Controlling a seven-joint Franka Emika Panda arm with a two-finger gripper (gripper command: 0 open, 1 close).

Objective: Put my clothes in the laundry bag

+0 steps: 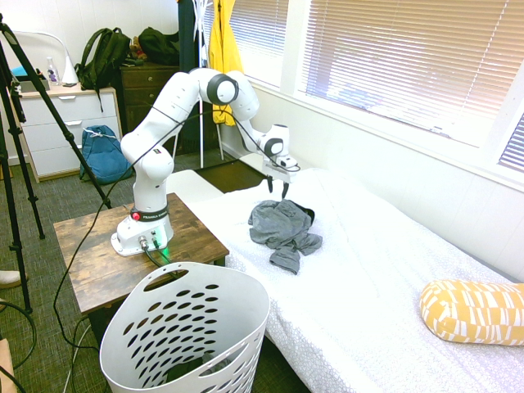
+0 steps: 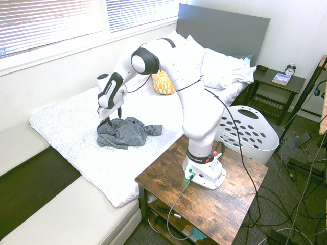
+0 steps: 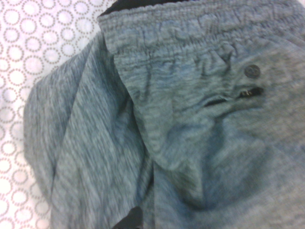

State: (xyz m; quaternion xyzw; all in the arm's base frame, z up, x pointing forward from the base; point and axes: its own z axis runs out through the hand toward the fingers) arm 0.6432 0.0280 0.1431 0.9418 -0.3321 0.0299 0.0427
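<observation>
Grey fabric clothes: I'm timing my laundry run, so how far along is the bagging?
Nothing looks bagged yet. The open two-finger hand is at the crumpled grey fabric garment, with no lift visible. Left to do: grasp it, carry it off the white patterned bedspread and drop it into the white perforated plastic basket.

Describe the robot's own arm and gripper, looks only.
The arm is glossy white with rounded segments, black-ringed joint caps, and a dark band with pale lettering above its base, near a red button. A thin black cable runs along it. The gripper has a white, blocky body and two slim black fingers.
</observation>
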